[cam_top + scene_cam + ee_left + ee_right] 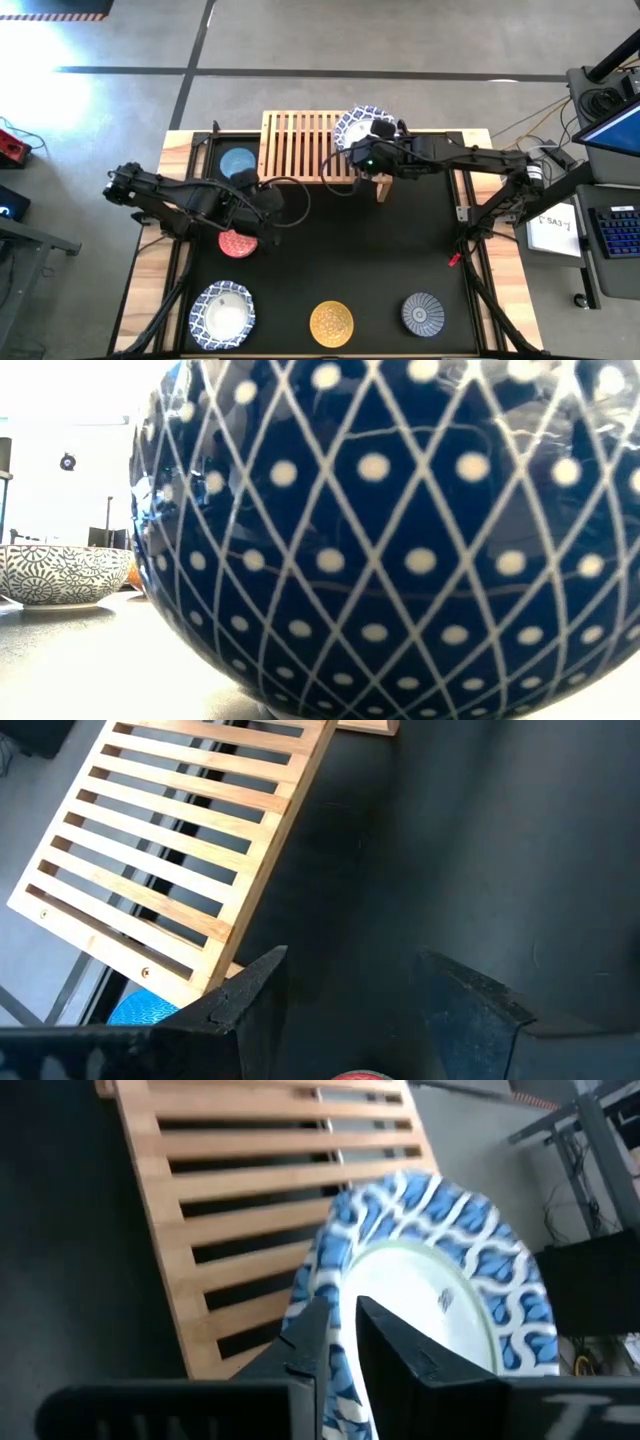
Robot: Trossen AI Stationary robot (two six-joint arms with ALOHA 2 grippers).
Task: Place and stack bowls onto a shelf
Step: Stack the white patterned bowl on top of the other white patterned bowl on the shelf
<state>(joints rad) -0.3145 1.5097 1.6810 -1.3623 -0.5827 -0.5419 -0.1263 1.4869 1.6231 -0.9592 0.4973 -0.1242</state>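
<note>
Black mat point(330, 250) over a light-wood table point(150, 270), on grey concrete floor crossed by dark tape lines; desk with keyboard point(615, 235) and paper off to the right.

From above only: slatted light-wood shelf point(300, 147) at the far edge, blue bowl point(238, 162) just left of it, red bowl point(238, 243) under the left arm, and a near row of white bowl with blue rim point(222, 312), yellow bowl point(332, 323), ribbed dark grey bowl point(423, 313).

At table height only: view almost filled by a glossy dark-blue bowl underside with white lattice and dots point(400, 530), possibly the yellow bowl's outside; beside it a patterned grey bowl point(60, 573).

Right gripper point(342, 1342) at the shelf's right end, fingers pinched nearly shut on the scalloped rim of a white bowl with blue wave pattern point(440, 1280), bowl tilted over the slats.

Left gripper point(345, 1000) above the mat near the shelf's front edge, fingers spread wide, nothing between them.
</note>
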